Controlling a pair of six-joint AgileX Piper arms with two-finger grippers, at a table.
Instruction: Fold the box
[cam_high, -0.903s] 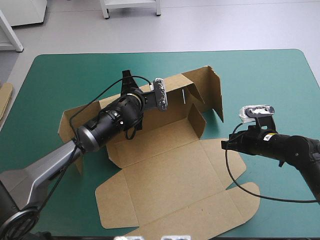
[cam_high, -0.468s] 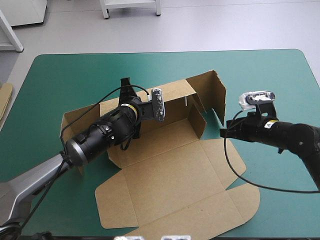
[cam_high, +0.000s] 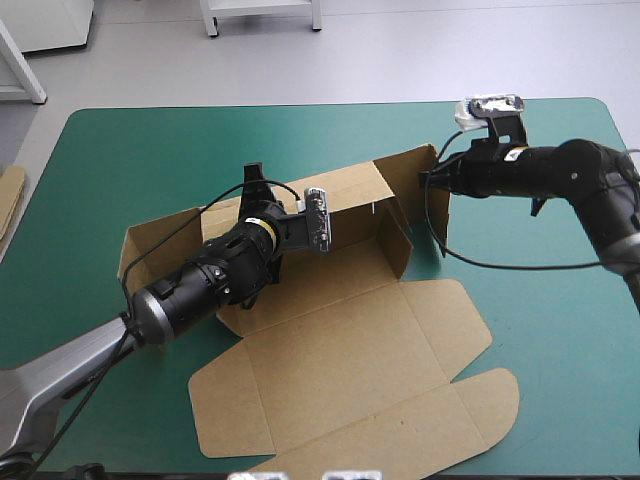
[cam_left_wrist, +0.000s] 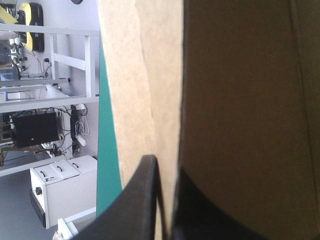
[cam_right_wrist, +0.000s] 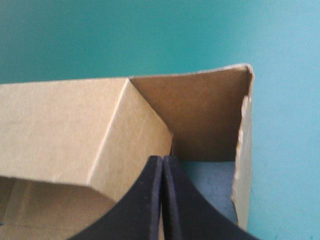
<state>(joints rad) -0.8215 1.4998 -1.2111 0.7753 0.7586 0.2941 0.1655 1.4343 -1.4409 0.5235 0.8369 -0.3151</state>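
The teal-green table cover is occupied at its middle by the brown box, the lid panel laid flat toward the near edge, the rear and right-end walls raised. The rear wall is pinched between the nearly closed fingers of the left gripper. The right gripper is pressed together, empty, at the box's far right corner. Spare board is seen at the table's left edge
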